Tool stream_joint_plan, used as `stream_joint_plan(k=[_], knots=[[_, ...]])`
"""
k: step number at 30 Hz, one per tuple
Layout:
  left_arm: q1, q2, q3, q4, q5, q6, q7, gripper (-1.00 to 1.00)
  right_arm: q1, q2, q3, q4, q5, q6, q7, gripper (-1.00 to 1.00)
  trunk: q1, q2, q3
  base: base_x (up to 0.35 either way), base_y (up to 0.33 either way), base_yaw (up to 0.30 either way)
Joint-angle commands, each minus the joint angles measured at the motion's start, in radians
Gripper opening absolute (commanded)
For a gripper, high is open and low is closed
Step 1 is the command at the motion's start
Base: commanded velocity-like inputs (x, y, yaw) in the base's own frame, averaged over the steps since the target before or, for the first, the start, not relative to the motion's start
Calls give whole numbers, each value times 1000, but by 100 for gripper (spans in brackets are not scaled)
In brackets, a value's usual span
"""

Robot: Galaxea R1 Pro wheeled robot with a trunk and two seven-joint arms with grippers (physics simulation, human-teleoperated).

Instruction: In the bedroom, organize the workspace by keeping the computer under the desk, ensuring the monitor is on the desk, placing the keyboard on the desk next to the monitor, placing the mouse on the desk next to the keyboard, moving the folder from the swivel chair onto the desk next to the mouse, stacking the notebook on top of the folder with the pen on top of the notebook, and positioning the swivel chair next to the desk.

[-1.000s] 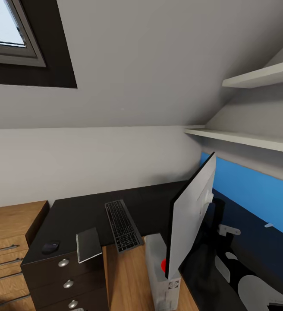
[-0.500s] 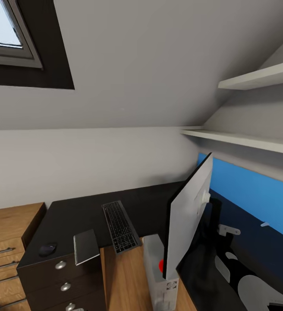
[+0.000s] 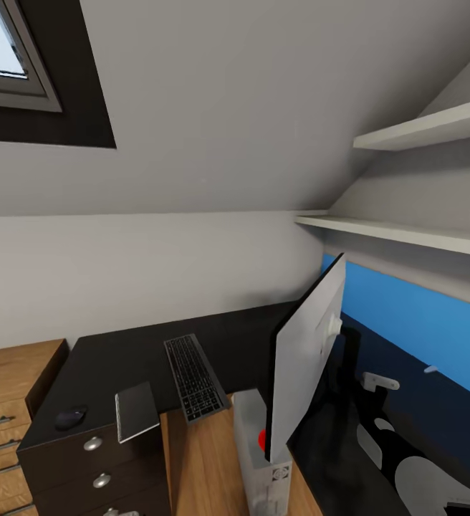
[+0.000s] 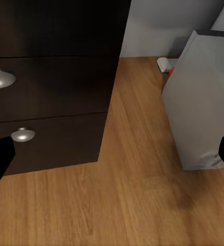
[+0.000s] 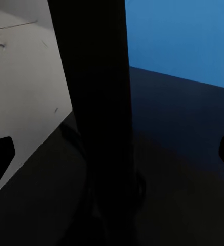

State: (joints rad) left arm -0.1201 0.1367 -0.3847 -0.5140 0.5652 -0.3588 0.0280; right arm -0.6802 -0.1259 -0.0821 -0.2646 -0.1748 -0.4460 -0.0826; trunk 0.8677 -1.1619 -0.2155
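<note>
Table [image 3: 120, 355] carrying keyboard [image 3: 193, 377], notebook [image 3: 136, 410] and monitor [image 3: 303, 358]; computer [image 3: 260, 466] on the floor beneath. Left tool [image 4: 112, 159] and right tool [image 5: 112, 148] both spread wide, empty.

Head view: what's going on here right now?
Nothing is being held. Both tools, left and right, are open. On the desk lie the keyboard, a grey notebook and the mouse. The monitor stands on the desk's right wing, seen from behind. The computer sits on the floor by it.
</note>
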Motion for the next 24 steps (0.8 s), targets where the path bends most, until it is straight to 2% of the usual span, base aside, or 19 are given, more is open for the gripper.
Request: stream_joint_plan(k=[1, 9, 24], knots=[[-1, 1, -8, 0, 10, -5, 3, 100, -1, 0, -1, 1, -5, -3, 1, 100, 4, -8, -5, 0, 0, -7], [-1, 1, -8, 0, 10, -5, 4, 100, -1, 0, -1, 1, -5, -3, 1, 100, 35, -64, -29, 0, 0, -2], [-1, 1, -8, 0, 10, -5, 4, 100, -1, 0, -1, 1, -5, -3, 0, 100, 35, -64, -29, 0, 0, 0]])
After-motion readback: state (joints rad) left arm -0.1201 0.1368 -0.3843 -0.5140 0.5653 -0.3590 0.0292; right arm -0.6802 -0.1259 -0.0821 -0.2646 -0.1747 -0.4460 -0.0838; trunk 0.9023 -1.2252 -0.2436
